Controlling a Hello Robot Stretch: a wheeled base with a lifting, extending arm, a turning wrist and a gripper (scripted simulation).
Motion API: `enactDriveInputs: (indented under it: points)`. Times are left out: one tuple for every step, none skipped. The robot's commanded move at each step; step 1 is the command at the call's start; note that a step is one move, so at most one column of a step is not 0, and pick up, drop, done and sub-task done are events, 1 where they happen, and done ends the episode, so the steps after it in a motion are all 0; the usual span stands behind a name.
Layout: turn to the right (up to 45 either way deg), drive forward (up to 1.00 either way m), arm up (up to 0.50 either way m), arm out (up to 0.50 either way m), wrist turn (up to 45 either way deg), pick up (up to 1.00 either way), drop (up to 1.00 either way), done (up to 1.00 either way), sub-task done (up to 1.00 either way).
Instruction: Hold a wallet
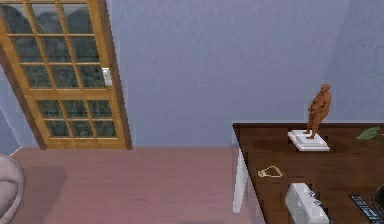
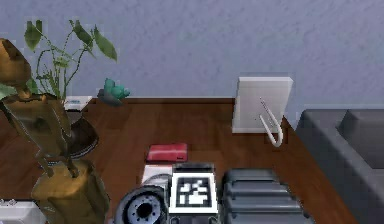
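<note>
Hanging low at six o'clock of the arm side view, the gripper [image 2: 143,207] is showing above a dark wooden table [image 2: 130,125].

The flat red wallet [image 2: 167,153] is lying on the tabletop at about twelve o'clock from the gripper, near it. Whether the gripper is holding anything cannot be told, nor how its fingers are standing. A leafy plant [image 2: 65,50] and a brown wooden figure [image 2: 40,130] are standing at nine o'clock, a white upright box [image 2: 262,103] at two o'clock, and a grey sofa [image 2: 345,150] at three. In the forward view a brown statue [image 1: 319,110] is standing at three o'clock, and a glazed wooden door [image 1: 65,70] at ten.
</note>
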Motion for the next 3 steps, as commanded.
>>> enactDriveInputs:
  points:
    - [0.0, 0.00, 0.00, 0.32, 0.0, 0.00, 0.00, 0.00, 0.00]
    - [0.0, 0.00, 0.00, 0.00, 45.0, 0.00, 0.00, 0.00, 0.00]
    - [0.0, 0.00, 0.00, 0.00, 45.0, 0.00, 0.00, 0.00, 0.00]
